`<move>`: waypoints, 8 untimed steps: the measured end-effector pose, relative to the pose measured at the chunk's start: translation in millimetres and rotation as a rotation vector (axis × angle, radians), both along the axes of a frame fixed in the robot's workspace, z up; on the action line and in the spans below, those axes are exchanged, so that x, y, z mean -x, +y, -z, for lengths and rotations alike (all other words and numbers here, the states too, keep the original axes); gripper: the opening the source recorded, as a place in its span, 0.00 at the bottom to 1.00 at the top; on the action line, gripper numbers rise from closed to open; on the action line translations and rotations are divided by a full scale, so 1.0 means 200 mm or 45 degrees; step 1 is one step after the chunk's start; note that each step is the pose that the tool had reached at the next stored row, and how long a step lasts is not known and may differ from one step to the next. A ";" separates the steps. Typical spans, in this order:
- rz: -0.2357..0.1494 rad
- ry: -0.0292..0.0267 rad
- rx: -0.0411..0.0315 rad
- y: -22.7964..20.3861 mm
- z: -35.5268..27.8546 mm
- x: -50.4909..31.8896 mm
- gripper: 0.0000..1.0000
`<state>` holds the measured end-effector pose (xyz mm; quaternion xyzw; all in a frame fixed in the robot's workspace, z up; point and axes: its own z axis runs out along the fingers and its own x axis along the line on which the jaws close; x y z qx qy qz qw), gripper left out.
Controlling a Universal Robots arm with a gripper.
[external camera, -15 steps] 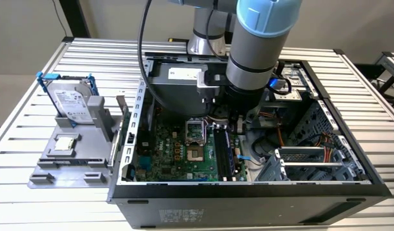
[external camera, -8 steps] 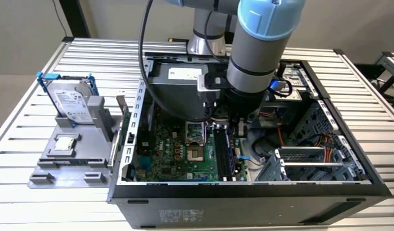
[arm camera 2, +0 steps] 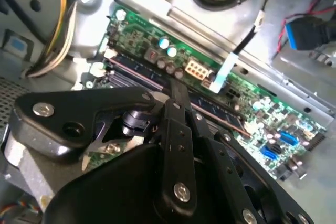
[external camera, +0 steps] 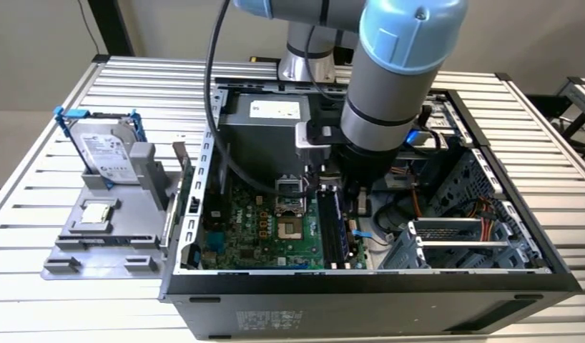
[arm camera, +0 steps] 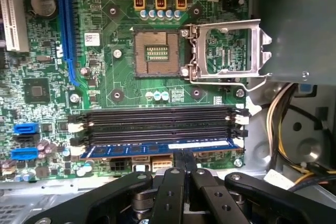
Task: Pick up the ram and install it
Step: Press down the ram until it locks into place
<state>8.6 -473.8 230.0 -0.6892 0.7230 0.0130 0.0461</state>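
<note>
The ram (arm camera: 163, 149) sits in a motherboard slot (arm camera: 157, 129) beside empty slots.

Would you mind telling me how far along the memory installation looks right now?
The long blue-edged ram stick already stands in the slot nearest the gripper, beside three empty black slots. The black gripper's fingers are together at the stick's upper edge. Whether it is fully seated and latched cannot be told.

Arm (external camera: 397, 78) reaching steeply down, wrist vertical; gripper (arm camera: 185, 165) low, fingers (arm camera: 178, 167) pressed close together, pinching thin edge between tips, black linkages splayed to both sides
</note>
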 end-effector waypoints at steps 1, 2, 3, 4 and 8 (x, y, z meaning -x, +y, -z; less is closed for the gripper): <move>0.000 0.0001 0.0003 0.000 0.009 0.000 0.00; 0.000 0.0001 0.0004 0.000 0.018 0.000 0.00; 0.000 0.0000 0.0004 0.000 0.027 0.000 0.00; 0.000 0.0002 0.0010 0.000 0.035 0.000 0.00; 0.000 0.0008 0.0032 -0.002 0.068 0.000 0.00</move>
